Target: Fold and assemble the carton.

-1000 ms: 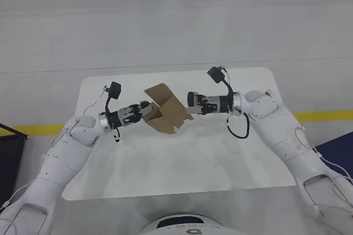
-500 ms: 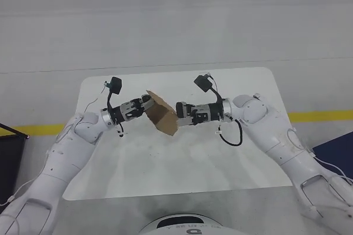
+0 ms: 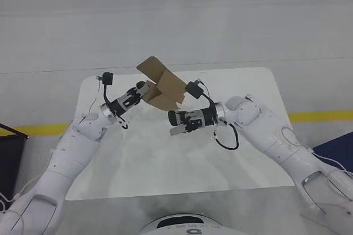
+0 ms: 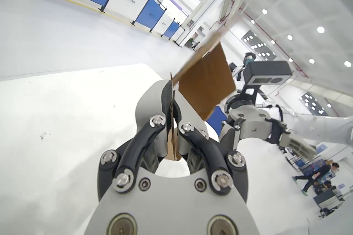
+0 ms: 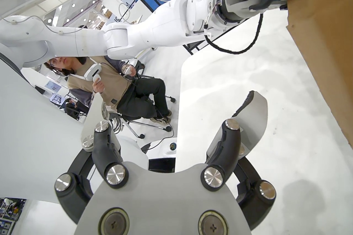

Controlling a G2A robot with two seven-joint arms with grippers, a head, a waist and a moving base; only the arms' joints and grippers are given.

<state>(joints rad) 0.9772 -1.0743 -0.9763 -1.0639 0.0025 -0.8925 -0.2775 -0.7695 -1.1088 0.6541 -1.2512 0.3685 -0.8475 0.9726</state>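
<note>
The brown cardboard carton, partly folded with its flaps spread, hangs in the air over the far middle of the white table. My left gripper is shut on one of the carton's edges; the left wrist view shows the fingertips pinching the cardboard, with a panel rising beyond them. My right gripper stands open, just nearer than the carton and apart from it. In the right wrist view its fingers hold nothing, and the carton stands to one side.
A black frame stands on the floor left of the table. A yellow floor line runs past the table's right side. The table top around and in front of the arms is bare.
The right gripper has dropped back toward the near side. The left gripper has raised and tilted the carton toward the far edge.
</note>
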